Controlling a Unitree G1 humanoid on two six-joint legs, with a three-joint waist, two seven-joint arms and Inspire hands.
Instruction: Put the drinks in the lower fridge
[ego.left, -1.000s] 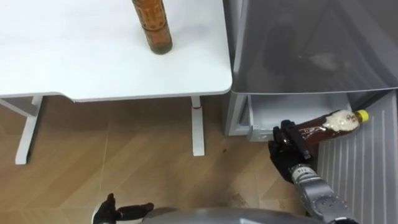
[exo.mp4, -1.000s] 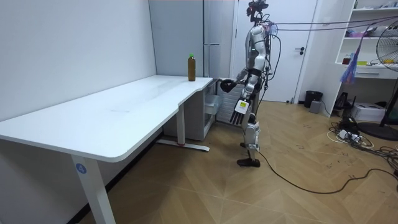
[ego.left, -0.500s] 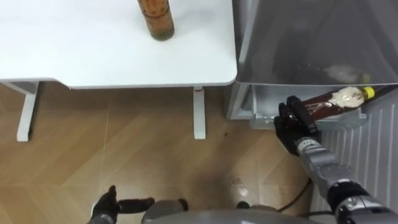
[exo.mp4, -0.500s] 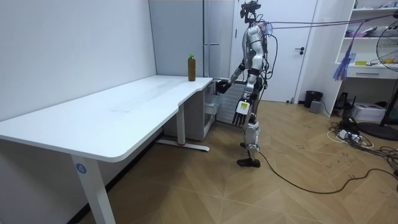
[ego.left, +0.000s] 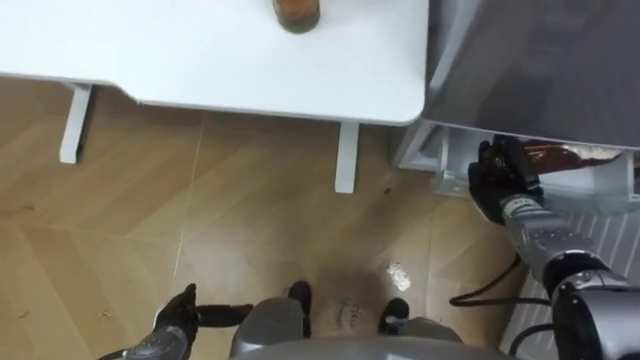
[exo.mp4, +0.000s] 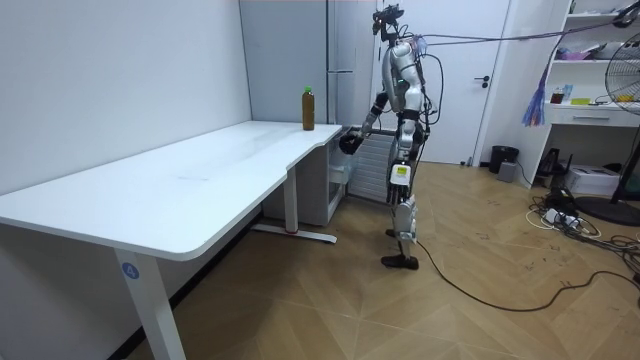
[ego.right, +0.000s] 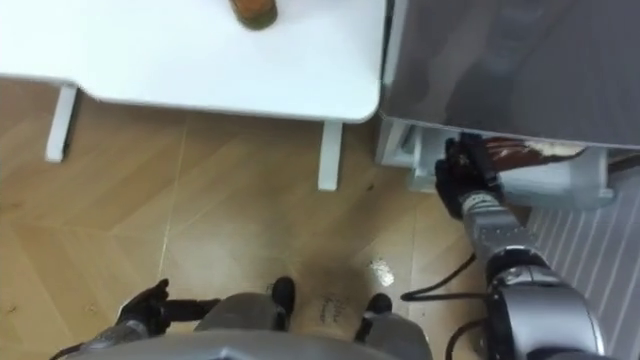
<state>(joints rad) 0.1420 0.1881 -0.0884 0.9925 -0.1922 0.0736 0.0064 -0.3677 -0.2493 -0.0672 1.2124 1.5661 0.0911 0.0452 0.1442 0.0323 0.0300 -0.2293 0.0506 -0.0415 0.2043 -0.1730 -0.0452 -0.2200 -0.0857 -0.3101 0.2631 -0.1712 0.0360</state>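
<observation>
Our right robot hand (ego.left: 503, 182) is curled round a bottle (ego.left: 560, 153) in the lower fridge (ego.left: 592, 186), our left robot hand (ego.left: 178, 314) hangs loosely spread, and a second bottle (ego.left: 298, 12) stands toward the tabletop's (ego.left: 200, 60) right edge.

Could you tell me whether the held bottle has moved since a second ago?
Yes. The bottle in the right hand has gone deeper into the open fridge, now partly under its grey front.

The right arm reaches forward from the lower right with the forearm nearly straight. The right hand (ego.left: 497, 183) has its fingers curled round the end of a brown bottle (ego.left: 553, 154). The left hand (ego.left: 178, 312) hangs low beside the hip, its fingers loosely relaxed. In the room view the robot stands upright.
</observation>
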